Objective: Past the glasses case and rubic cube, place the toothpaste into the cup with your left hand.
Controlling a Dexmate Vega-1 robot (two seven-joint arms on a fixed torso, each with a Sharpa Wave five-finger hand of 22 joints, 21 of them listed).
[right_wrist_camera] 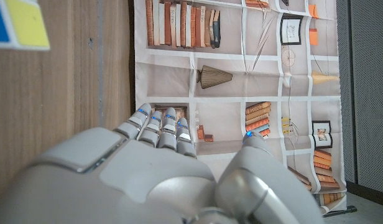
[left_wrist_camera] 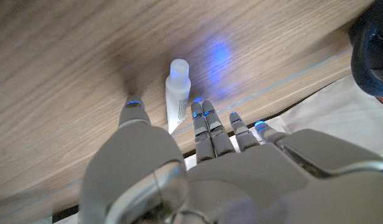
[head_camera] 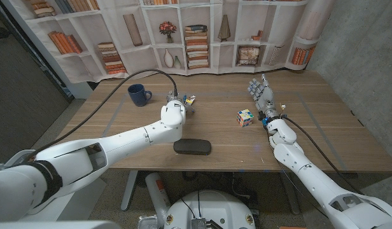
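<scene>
Reaching stage, left hand open and spread just over the toothpaste, nothing held, next up closing on it, then carrying to the cup.

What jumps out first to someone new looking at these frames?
The left hand reaching over the white toothpaste, which lies on the table past the black glasses case, fingers spread around it and not yet gripping. Next, the dark blue cup at far left and the colourful cube beside the raised right hand.
</scene>
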